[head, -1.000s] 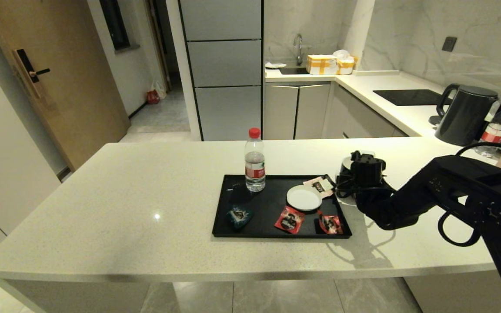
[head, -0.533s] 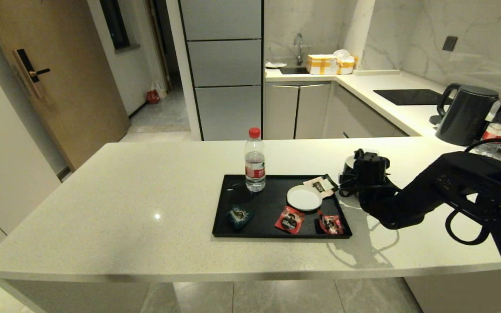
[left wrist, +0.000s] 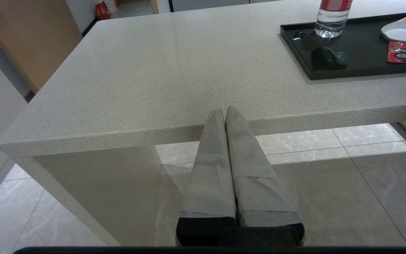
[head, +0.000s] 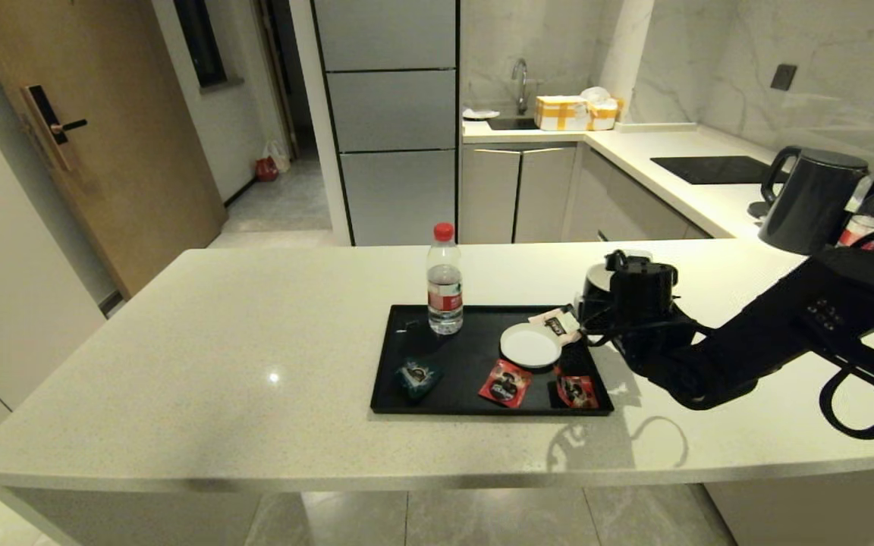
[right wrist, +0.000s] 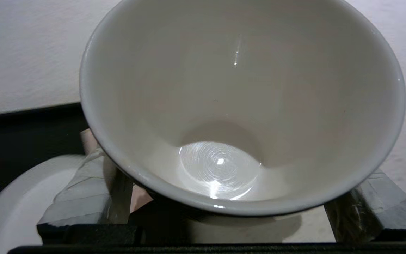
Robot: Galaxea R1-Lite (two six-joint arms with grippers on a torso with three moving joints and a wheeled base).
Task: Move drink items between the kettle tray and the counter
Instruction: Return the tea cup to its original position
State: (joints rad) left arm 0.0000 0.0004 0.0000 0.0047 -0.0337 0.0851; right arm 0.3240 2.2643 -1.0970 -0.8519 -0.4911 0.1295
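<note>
My right gripper (head: 619, 299) is shut on the black mug (head: 598, 279), holding it above the counter (head: 255, 341) at the right edge of the black tray (head: 482, 410). In the right wrist view the mug's white inside (right wrist: 238, 98) fills the frame, with a taped finger (right wrist: 83, 190) on each side of it. Two red sachets (head: 504, 383) (head: 576, 390) lie on the tray's front right part. My left gripper (left wrist: 225, 111) is shut on nothing, parked above the counter's front edge.
The tray also holds a red-capped water bottle (head: 444, 280), a white saucer (head: 530, 345), a teal sachet (head: 416, 377) and a pale sachet (head: 556, 324). A black kettle (head: 812, 199) and a second bottle (head: 866, 220) stand far right.
My right gripper has risen and shifted left toward the tray with the mug in it. Its shadow now lies apart from it on the counter. The left arm has not moved.
</note>
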